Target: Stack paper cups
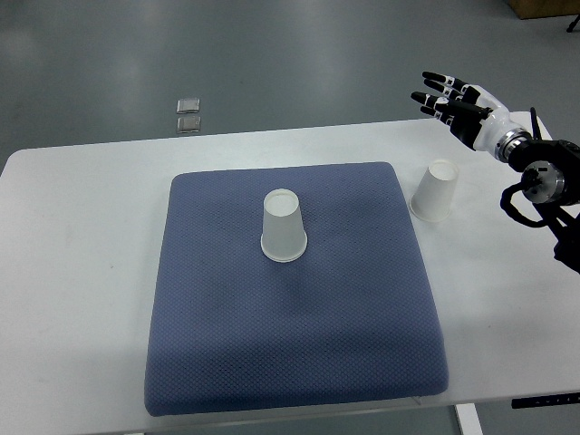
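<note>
- A white paper cup stands upside down near the middle of a blue mat on the white counter.
- A second paper cup, also upside down, stands on the bare counter just off the mat's right edge, toward the far right corner.
- The right hand hovers above the counter's far right corner, fingers spread, holding nothing.
- The likely step is grasping the second cup: close gently around its wall without crushing it, then lower it squarely over the mat cup.
- Two small grey squares lie on the floor beyond the far edge.
</note>
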{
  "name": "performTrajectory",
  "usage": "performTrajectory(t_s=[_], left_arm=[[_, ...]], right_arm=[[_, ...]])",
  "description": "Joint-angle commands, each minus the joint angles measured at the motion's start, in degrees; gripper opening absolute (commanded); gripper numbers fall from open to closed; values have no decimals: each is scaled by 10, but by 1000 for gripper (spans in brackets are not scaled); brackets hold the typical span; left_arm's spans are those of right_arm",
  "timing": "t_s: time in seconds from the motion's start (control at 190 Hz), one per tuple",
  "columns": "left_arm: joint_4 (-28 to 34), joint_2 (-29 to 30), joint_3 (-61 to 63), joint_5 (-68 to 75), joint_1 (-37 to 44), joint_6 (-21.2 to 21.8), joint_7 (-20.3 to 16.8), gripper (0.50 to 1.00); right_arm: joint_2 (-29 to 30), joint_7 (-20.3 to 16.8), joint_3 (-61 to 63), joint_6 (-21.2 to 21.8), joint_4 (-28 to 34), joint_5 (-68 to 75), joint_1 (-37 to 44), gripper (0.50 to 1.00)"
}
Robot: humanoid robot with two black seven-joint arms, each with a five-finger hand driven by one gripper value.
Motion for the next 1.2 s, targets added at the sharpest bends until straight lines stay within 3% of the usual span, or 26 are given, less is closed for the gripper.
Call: performTrajectory(t_s=[0.0, 0.662, 0.861, 1.192], left_arm=[[-3, 0, 0, 0, 1, -1, 1, 1000], [-1, 0, 0, 0, 0, 0, 1, 1000], [1, 0, 0, 0, 0, 0, 1, 1000], [0, 0, 0, 0, 0, 0, 1, 1000]], right_arm=[[-2, 0, 0, 0, 1, 0, -1, 921], [-1, 1, 0, 0, 2, 0, -1, 921], [-1, 3, 0, 30, 1, 1, -2, 921], [-9, 17, 1, 32, 0, 1, 0, 921]])
